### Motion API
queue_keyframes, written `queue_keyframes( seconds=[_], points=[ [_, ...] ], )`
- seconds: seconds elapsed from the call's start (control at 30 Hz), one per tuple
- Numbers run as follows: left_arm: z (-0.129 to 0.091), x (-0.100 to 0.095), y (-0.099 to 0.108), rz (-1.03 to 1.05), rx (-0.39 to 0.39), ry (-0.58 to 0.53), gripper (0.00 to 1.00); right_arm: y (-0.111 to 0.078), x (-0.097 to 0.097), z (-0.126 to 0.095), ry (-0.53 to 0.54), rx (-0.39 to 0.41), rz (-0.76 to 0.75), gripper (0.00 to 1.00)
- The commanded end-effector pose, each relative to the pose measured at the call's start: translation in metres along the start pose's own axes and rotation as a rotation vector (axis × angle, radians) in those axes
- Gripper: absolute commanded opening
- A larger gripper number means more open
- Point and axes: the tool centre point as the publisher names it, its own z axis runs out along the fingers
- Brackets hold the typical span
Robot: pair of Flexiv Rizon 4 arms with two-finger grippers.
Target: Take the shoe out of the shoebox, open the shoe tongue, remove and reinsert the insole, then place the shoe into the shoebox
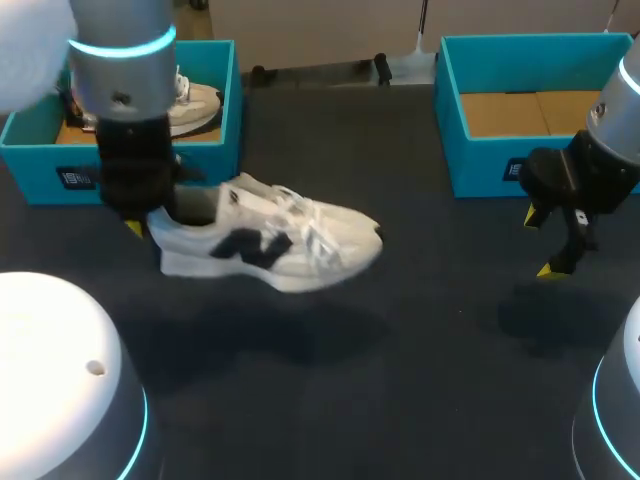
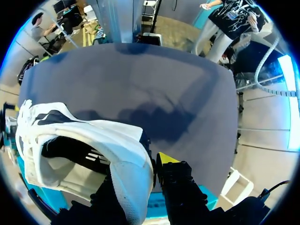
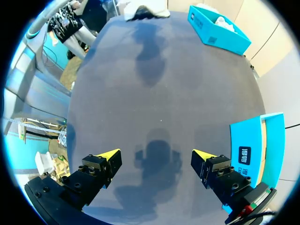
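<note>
A white sneaker [image 1: 270, 240] with a dark side mark hangs above the dark table, toe pointing right, its shadow on the cloth below. My left gripper [image 1: 150, 215] is shut on the sneaker's heel collar. In the left wrist view the heel of the sneaker [image 2: 84, 140] sits between the fingers of my left gripper [image 2: 140, 180], one inside the opening and one outside. My right gripper [image 1: 540, 243] hovers open and empty over the table, in front of the right shoebox [image 1: 480, 160]. In the right wrist view my right gripper [image 3: 156, 157] stands wide apart, with the sneaker [image 3: 145, 11] far ahead.
The teal shoebox at back left [image 1: 215, 150] holds a second white shoe [image 1: 195, 105]. The right shoebox shows only its cardboard floor. Both boxes appear in the right wrist view: the left shoebox [image 3: 218, 30] far ahead, the right shoebox [image 3: 255, 145] beside the gripper.
</note>
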Motion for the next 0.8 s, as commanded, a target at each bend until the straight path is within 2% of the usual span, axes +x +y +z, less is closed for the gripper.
queue_keyframes(
  seconds=[0.03,0.1,0.53,0.63,0.8],
  points=[
    [0.015,-0.02,-0.015,0.012,-0.037,-0.002,0.0,0.0,0.001,0.0,-0.001,0.001,0.0,1.0],
    [0.021,-0.029,-0.021,0.042,-0.03,-0.006,0.0,0.0,0.001,0.0,-0.001,0.001,0.0,1.0],
    [0.021,-0.029,-0.021,0.042,-0.03,-0.006,0.0,0.0,0.001,0.0,-0.001,0.001,0.0,1.0],
    [0.041,-0.051,-0.03,0.054,-0.057,0.046,0.0,0.0,0.001,0.0,-0.001,0.001,0.0,1.0],
    [0.061,-0.075,-0.036,0.08,-0.055,0.027,0.0,0.0,0.001,0.0,-0.001,0.001,0.0,1.0]
  ],
)
